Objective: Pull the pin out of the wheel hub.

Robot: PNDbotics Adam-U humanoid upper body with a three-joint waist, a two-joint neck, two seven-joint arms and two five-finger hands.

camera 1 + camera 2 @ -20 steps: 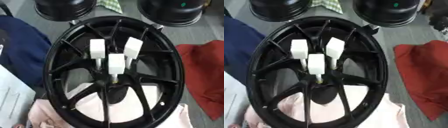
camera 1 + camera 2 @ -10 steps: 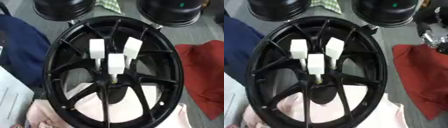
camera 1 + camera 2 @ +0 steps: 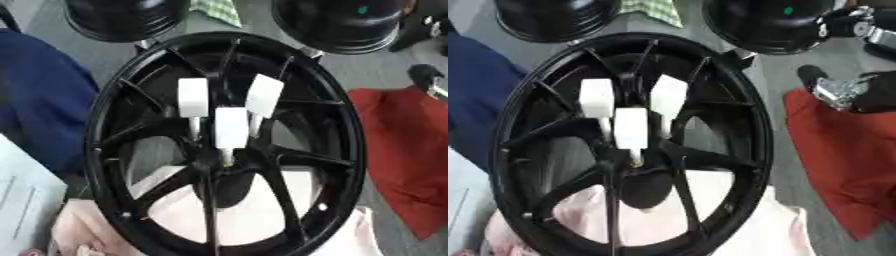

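I've got the right robot hand [image 3: 846,90] at the right edge of the right eye view, black and silver, hanging above the far end of the red cloth [image 3: 407,150]. Its fingers are open. It is well apart from the wheel hub's centre and touches nothing of the task. The left robot hand is not in any view.

Moving in from there: the wheel hub [image 3: 114,130], glossy black, fills the middle of the frame, its spokes running from the rim to a dark centre. Three pins stand in that centre, each topped with a white block. The far left pin [image 3: 192,97] and the far right pin [image 3: 264,96] sit side by side. The near pin [image 3: 231,128] stands between them and closer to me, and its pale stem drops into the centre of the hub. All three are seated in the hub; none is out.

Under the near half of the wheel hub lies a pale pink cloth [image 3: 262,200], showing through the spokes. To the left, a dark blue cloth [image 3: 39,100] with a light grey sheet [image 3: 22,200] near it. At the far side, two black round tubs [image 3: 341,22] and a scrap of green checked cloth [image 3: 219,9] between them.
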